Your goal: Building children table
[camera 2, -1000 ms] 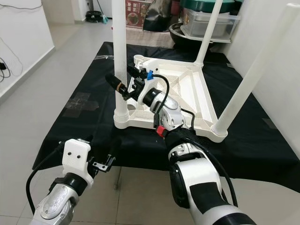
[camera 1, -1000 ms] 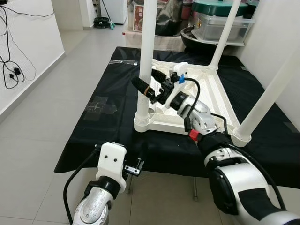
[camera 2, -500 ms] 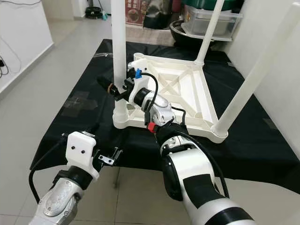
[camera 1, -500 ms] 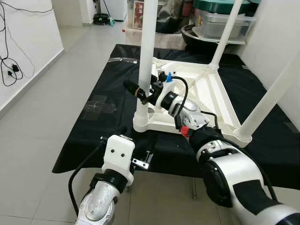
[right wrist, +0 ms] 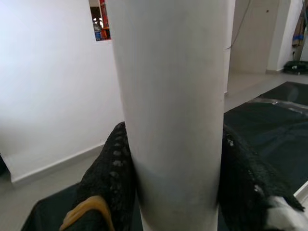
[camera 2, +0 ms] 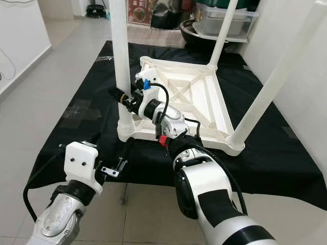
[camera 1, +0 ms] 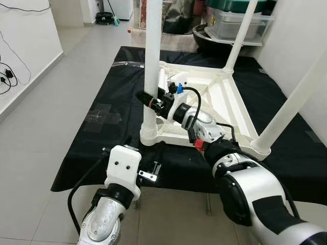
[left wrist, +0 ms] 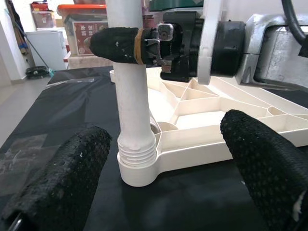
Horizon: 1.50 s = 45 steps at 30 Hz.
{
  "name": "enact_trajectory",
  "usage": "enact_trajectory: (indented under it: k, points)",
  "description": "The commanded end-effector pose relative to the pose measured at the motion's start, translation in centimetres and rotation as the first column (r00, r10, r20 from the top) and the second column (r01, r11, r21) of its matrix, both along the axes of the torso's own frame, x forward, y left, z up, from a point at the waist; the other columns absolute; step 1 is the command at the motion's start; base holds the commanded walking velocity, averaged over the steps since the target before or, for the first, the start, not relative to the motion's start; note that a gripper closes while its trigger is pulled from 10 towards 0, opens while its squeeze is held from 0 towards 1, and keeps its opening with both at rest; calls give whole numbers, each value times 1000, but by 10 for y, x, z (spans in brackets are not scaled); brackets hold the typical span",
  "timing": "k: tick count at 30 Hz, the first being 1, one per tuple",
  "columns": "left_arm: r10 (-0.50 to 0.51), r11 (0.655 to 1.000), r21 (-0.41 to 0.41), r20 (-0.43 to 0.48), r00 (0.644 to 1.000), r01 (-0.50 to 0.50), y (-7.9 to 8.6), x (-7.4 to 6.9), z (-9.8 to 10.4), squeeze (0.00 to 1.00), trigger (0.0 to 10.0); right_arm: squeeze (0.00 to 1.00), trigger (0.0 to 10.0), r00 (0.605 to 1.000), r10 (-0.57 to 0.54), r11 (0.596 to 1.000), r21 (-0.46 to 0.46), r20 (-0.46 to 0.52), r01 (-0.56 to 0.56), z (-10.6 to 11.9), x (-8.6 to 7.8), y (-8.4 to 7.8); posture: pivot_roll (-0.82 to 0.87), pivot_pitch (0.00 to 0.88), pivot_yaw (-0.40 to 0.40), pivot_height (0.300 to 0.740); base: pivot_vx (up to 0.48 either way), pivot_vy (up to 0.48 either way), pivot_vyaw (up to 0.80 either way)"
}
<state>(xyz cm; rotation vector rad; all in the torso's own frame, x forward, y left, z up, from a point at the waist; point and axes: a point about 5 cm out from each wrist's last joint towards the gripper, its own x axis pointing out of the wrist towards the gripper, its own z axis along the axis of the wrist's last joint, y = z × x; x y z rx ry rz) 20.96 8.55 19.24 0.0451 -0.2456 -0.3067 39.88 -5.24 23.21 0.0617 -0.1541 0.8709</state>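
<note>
left gripper (camera 1: pixel 145 175): 7 o'clock, fingers (left wrist: pixel 62 178) spread, holding nothing, at edge of black cloth (camera 1: pixel 97 132) | table leg (camera 1: pixel 152 66): 11 o'clock, long axis upright, foot up, seated in corner of upturned white table top (camera 1: pixel 225 102) | right gripper (camera 1: pixel 148 99): centre, clamped around that leg low down.

No legible text, brand, number or sign was found. A red and white printed box (camera 2: pixel 144 10) at the top centre of the right eye view carries markings too blurred to read. A red-lidded clear storage box (left wrist: pixel 83 21) at the upper left of the left wrist view bears a dark label, likewise unreadable.
</note>
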Motion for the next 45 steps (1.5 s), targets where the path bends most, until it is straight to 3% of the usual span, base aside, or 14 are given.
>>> enact_trajectory:
  k: [1, 9, 15, 17, 24, 32, 33, 35, 36, 38, 39, 40, 41, 45]
  points:
    - [10, 1000, 6, -1, 1000, -10, 1, -1, 0, 0, 10000, 0, 0, 999, 9, 999, -40, -45, -11, -13, -2, 7, 129, 79, -118, 740, 0, 0, 0]
    - [24, 1000, 10, -5, 1000, -24, 3, 2, -2, 0, 10000, 0, 0, 952, -301, 952, -72, -52, 297, -31, 2, -3, 123, 71, -117, 740, 0, 0, 0]
    - [39, 999, 16, -4, 999, -39, 6, 3, -1, 0, 10000, 0, 0, 776, -627, 778, -92, -67, 621, -45, 5, -29, 121, 68, -114, 740, 0, 0, 0]
    - [40, 999, 18, -5, 999, -40, 6, 3, -2, 0, 10000, 0, 0, 601, -797, 603, -41, -63, 796, -44, 2, -44, 123, 68, -112, 740, 0, 0, 0]
    - [43, 999, 23, -6, 999, -43, 7, 3, -3, 0, 10000, 0, 0, 434, -896, 435, 7, -94, 900, -40, -6, -46, 126, 67, -118, 740, 0, 0, 0]
    - [48, 998, 33, -7, 999, -48, 9, 4, -3, 0, 10000, 0, 235, 424, -902, 423, 27, -87, 906, -35, -15, -23, 129, 74, -116, 740, 0, 0, 0]
    - [48, 998, 32, -8, 999, -48, 9, 4, -3, 0, 10000, 0, 10000, 468, -879, 465, 57, -93, 884, -31, -16, -17, 127, 79, -113, 740, 0, 0, 0]
    - [48, 998, 32, -9, 999, -48, 9, 4, -3, 0, 10000, 0, 10000, 498, -862, 492, 78, -97, 867, -28, -17, -13, 127, 79, -113, 740, 0, 0, 0]
    - [45, 998, 32, -11, 999, -45, 8, 4, -3, 0, 10000, 1000, 10000, 519, -851, 512, 94, -74, 854, -25, -18, -11, 125, 81, -108, 740, 0, 0, 0]
    - [43, 999, 33, -12, 999, -42, 8, 4, -4, 0, 10000, 1000, 10000, 524, -850, 517, 98, -61, 850, -24, -18, -10, 125, 81, -108, 740, 0, 0, 0]
    - [41, 999, 33, -13, 999, -41, 8, 4, -4, 0, 10000, 369, 10000, 537, -842, 531, 97, -50, 842, -25, -19, -11, 123, 83, -109, 740, 0, 0, 0]
    - [41, 999, 33, -13, 999, -41, 8, 4, -4, 0, 10000, 369, 10000, 537, -842, 531, 97, -50, 842, -25, -19, -11, 123, 83, -109, 740, 0, 0, 0]
    - [41, 999, 33, -14, 999, -40, 7, 4, -4, 0, 10000, 0, 10000, 558, -829, 553, 93, -42, 828, -26, -19, -11, 123, 83, -109, 740, 0, 0, 0]
    - [43, 999, 30, -16, 999, -42, 7, 4, -4, 0, 10000, 0, 10000, 587, -809, 586, 75, 1, 807, -31, -19, -21, 120, 89, -108, 740, 0, 0, 0]
